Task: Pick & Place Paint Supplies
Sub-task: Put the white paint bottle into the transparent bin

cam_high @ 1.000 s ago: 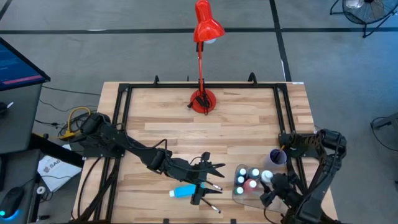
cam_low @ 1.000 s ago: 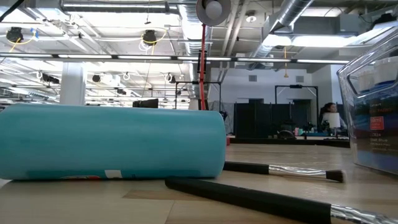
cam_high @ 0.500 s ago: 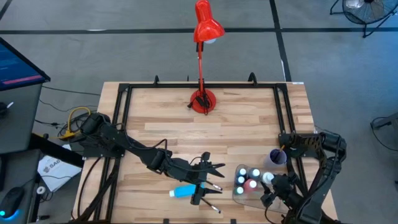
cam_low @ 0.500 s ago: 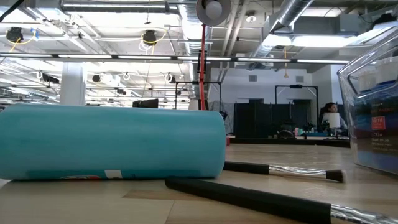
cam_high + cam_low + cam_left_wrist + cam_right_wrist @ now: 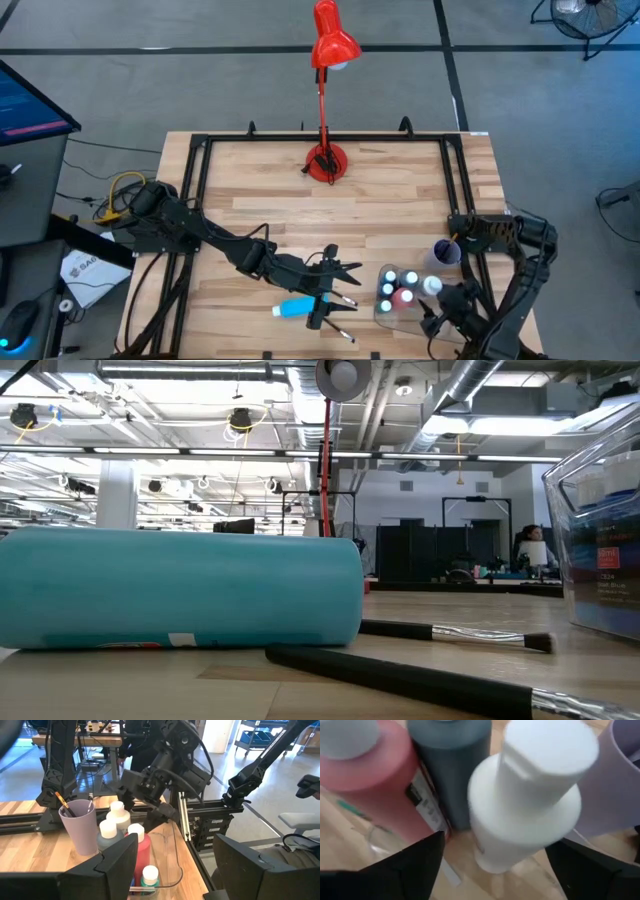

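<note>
White bottle (image 5: 530,800) stands just ahead of the open right gripper (image 5: 437,311), seemingly untouched.

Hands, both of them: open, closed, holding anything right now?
Left hand: open, holding nothing, above the teal paint tube and thin dark paintbrushes.
Right hand: open, holding nothing, beside the white paint bottle in the clear plastic tray.

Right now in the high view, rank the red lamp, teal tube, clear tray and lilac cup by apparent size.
1. Red lamp, largest.
2. Clear tray.
3. Teal tube.
4. Lilac cup, smallest.
The tray is partly hidden by the bottles in it and the right tool.
</note>
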